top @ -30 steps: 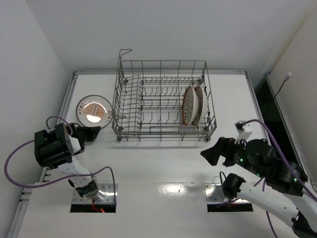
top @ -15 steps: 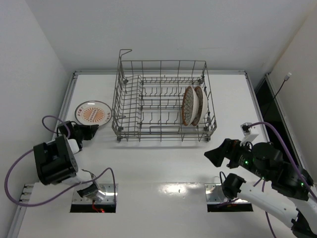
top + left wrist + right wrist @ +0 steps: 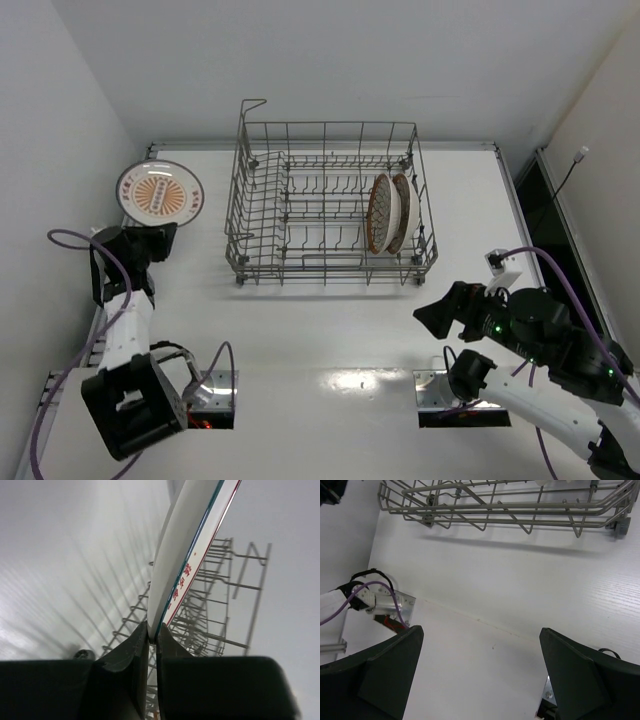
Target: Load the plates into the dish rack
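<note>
Two arms stand at the near edge of your worktop (image 3: 330, 330), in front of the dish rack (image 3: 320, 270).

1. Right fingers (image 3: 432, 312): these sit in front of the dish rack's near right corner, well apart from it. They are spread wide with nothing between them. In the right wrist view each finger (image 3: 390, 670) shows at one side of the picture, with bare worktop (image 3: 485, 605) between them and the dish rack's near rail (image 3: 520, 510) beyond.

2. Left fingers (image 3: 152, 235): these are to the left of the dish rack, near its near left corner but clear of it. They are pinched tight on the rim of the orange-centred plate (image 3: 158, 193). The left wrist view confirms one finger (image 3: 127, 665) on each face of the plate's edge.

3. Orange-centred plate: it is held to the left of the dish rack and not touching it, with its patterned face turned up toward the overhead camera. The left wrist view shows it edge-on (image 3: 185, 555), with the dish rack's wires (image 3: 215, 605) behind it.

4. Dish rack contents: two plates stand on edge side by side at its right end, both brown-rimmed (image 3: 380, 213) with white (image 3: 403, 208) backs.
</note>
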### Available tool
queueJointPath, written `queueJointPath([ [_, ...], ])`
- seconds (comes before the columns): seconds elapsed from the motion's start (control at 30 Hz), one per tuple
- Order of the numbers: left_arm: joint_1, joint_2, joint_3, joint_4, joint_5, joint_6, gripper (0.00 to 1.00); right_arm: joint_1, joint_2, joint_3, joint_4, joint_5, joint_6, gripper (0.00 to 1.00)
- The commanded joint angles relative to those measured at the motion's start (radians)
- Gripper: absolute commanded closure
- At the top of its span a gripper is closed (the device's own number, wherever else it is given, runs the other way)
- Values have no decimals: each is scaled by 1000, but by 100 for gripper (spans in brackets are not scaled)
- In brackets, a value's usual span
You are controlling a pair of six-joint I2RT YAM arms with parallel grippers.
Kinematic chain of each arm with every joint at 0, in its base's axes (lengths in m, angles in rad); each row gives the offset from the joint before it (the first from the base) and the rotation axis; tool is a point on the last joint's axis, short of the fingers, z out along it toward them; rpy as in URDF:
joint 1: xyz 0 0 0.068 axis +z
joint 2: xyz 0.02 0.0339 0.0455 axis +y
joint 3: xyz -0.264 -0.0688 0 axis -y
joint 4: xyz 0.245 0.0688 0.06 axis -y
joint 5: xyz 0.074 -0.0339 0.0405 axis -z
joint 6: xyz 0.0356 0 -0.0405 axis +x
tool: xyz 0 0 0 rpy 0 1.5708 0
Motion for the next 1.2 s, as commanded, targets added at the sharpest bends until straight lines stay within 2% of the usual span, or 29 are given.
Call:
queueJointPath([
  [0.0,-20,-113,101,-23,-24,1,100,-6,-10,9,5,-4,15,0],
  [0.2,-80,-188,235,-50,-35,22,100,-6,-10,-11,55,-32,15,0],
  [0.4,-180,-231,290,37,43,8,100,-6,-10,-32,124,-32,15,0],
  [0.5,-223,-242,290,56,100,-16,100,-6,-1,-2,164,-6,15,0],
  [0.67,-356,-262,310,-13,138,-16,100,3,73,72,273,81,-26,0],
  [0.8,-489,-262,301,-36,128,-16,100,3,261,201,293,147,-167,0],
  [0.83,-544,-262,301,-37,127,-16,100,3,363,257,293,147,-188,0],
  [0.97,-670,-241,310,-55,103,17,100,-9,574,359,351,63,-232,0],
  [1.17,-793,-161,341,-64,144,68,100,-107,722,427,479,-101,-273,0],
])
